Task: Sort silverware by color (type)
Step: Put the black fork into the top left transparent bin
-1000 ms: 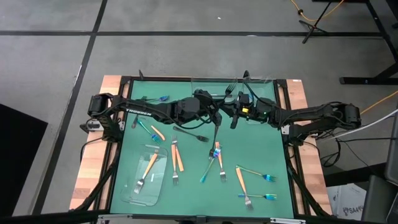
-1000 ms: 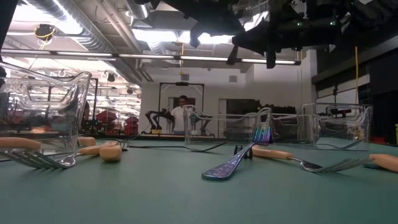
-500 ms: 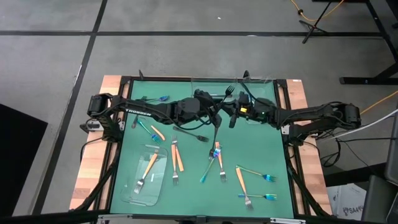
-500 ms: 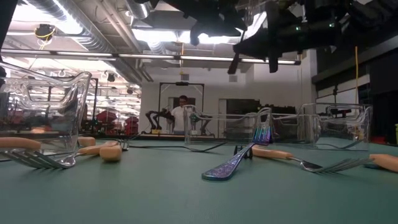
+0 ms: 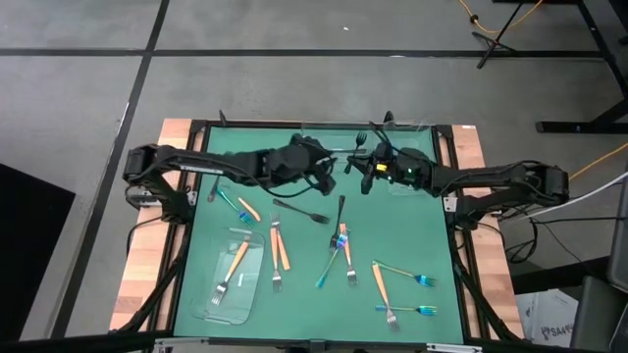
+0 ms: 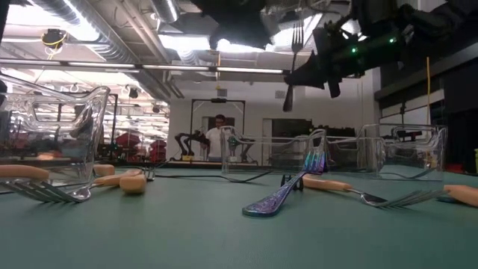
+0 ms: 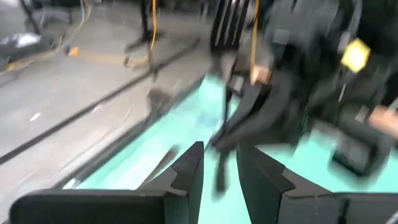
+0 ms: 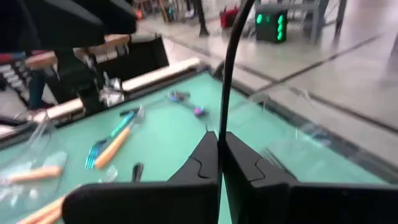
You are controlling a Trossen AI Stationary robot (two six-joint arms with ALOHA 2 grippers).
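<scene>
Toward twelve o'clock on the green mat (image 5: 412, 245), the right gripper (image 5: 367, 169) is clamped tight on a black fork (image 5: 360, 144), holding it aloft with its tines up. The left gripper (image 5: 329, 167) hangs just beside it at its nine o'clock, fingers parted and holding nothing. Near the mat's centre lie two more black forks (image 5: 302, 212), and orange-handled forks (image 5: 280, 247) and iridescent blue forks (image 5: 423, 310) are spread toward six o'clock. One orange-handled fork sits in a clear tray (image 5: 231, 279) around seven o'clock.

place: robotics lab | we see exposed ceiling ducts (image 6: 112, 41) above the green table (image 6: 187, 232) | another robot rig (image 6: 190, 142) behind it | concrete floor (image 5: 294, 83) around it
</scene>
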